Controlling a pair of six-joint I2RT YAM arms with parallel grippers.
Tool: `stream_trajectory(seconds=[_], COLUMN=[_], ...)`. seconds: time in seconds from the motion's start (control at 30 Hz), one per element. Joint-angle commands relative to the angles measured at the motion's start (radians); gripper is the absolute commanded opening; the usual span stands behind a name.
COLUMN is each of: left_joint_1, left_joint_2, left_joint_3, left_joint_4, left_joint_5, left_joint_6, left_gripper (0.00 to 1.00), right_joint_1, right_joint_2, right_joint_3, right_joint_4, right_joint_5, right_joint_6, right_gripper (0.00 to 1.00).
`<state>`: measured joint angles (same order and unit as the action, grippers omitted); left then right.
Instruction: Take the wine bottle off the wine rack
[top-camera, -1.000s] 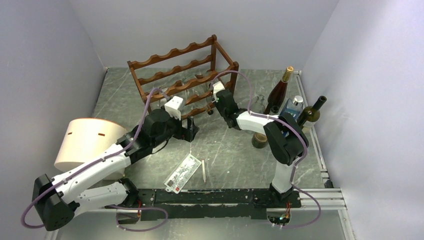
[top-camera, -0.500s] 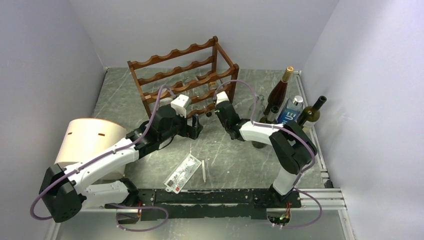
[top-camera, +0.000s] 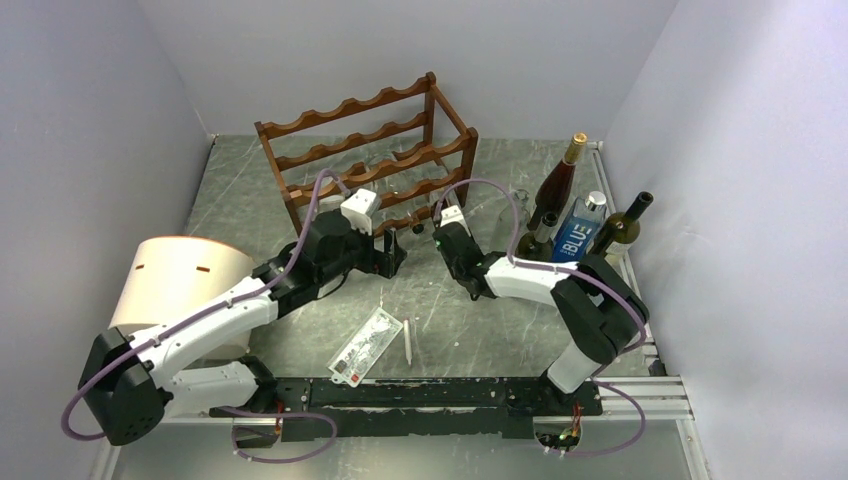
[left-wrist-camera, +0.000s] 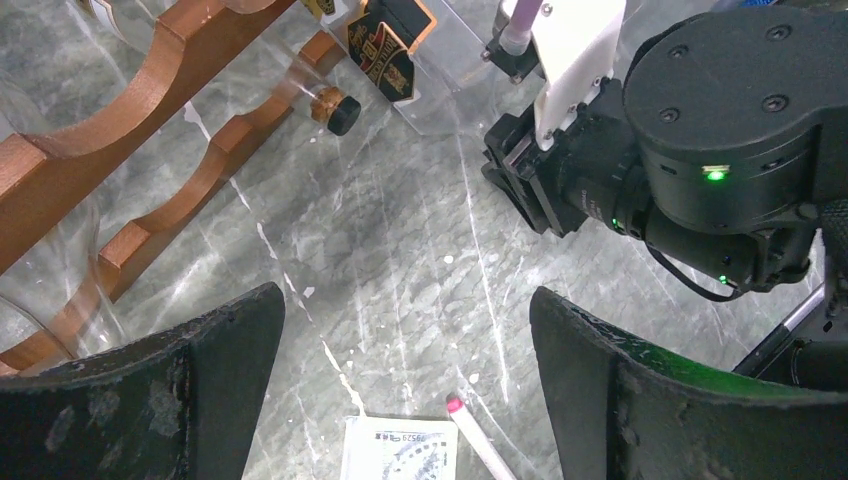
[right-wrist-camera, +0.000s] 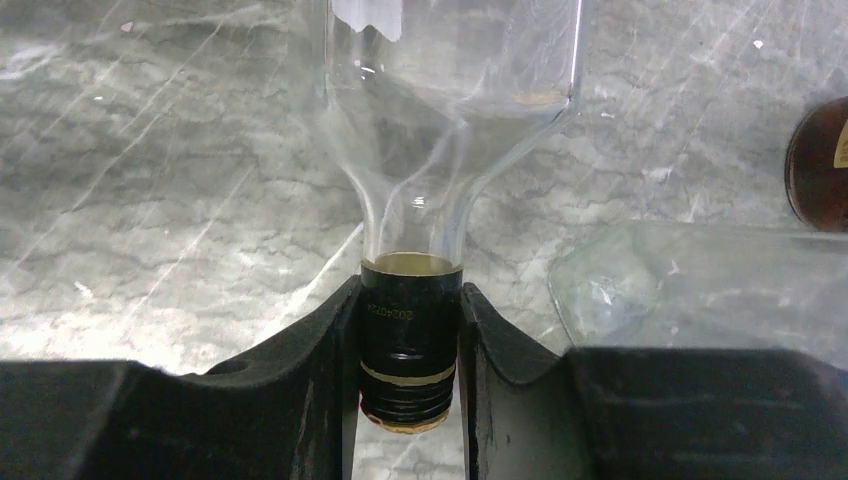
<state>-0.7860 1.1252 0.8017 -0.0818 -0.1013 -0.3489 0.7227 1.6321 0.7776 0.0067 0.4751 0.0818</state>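
Note:
The reddish-brown wine rack (top-camera: 365, 160) stands at the back of the table; its lower rails show in the left wrist view (left-wrist-camera: 170, 70). My right gripper (top-camera: 441, 230) is just in front of the rack's right end. It is shut on the black capped neck (right-wrist-camera: 412, 340) of a clear wine bottle (right-wrist-camera: 450, 100), whose body lies level and points away from the wrist. The bottle's labelled body also shows in the left wrist view (left-wrist-camera: 430, 60). My left gripper (top-camera: 396, 252) is open and empty, well above the table (left-wrist-camera: 405, 340), left of the right gripper.
A second bottle with a dark cap (left-wrist-camera: 335, 108) lies in the rack's bottom tier. Upright bottles (top-camera: 558, 185), one with a blue label (top-camera: 578, 232), stand at the right. A cream cylinder (top-camera: 170, 285) is at the left. A card (top-camera: 365, 345) and pen (top-camera: 407, 340) lie near the front.
My right gripper has drawn back from the rack toward the near edge, holding the clear bottle's neck. My left gripper moved forward to the right a second ago, then stayed.

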Motion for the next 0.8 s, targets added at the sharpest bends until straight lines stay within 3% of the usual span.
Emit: stream_trajectory(seconds=[0.0,0.3,0.6,0.77], left_joint_1=[0.009,0.009,0.007,0.007], left_joint_2=[-0.032,-0.056,-0.118,-0.142], left_joint_3=[-0.026,-0.059,-0.193,-0.249], left_joint_4=[0.050,0.087,0.379,0.493], left_joint_5=[0.029,0.062,0.220,0.288], left_joint_6=[-0.009,-0.029,0.252,0.334], left_gripper=[0.95,0.95,0.96,0.95], right_joint_1=[0.038,0.044,0.045,0.047], right_joint_2=[-0.047,-0.158,-0.275,-0.309], right_joint_3=[0.010,-0.012,-0.015,-0.026], right_joint_4=[-0.062,-0.146,-0.204,-0.234], right_joint_5=[-0.084,-0.115,-0.133,-0.151], right_joint_6=[0.027,0.139,0.183,0.202], right_gripper=[0.00,0.00,0.00,0.00])
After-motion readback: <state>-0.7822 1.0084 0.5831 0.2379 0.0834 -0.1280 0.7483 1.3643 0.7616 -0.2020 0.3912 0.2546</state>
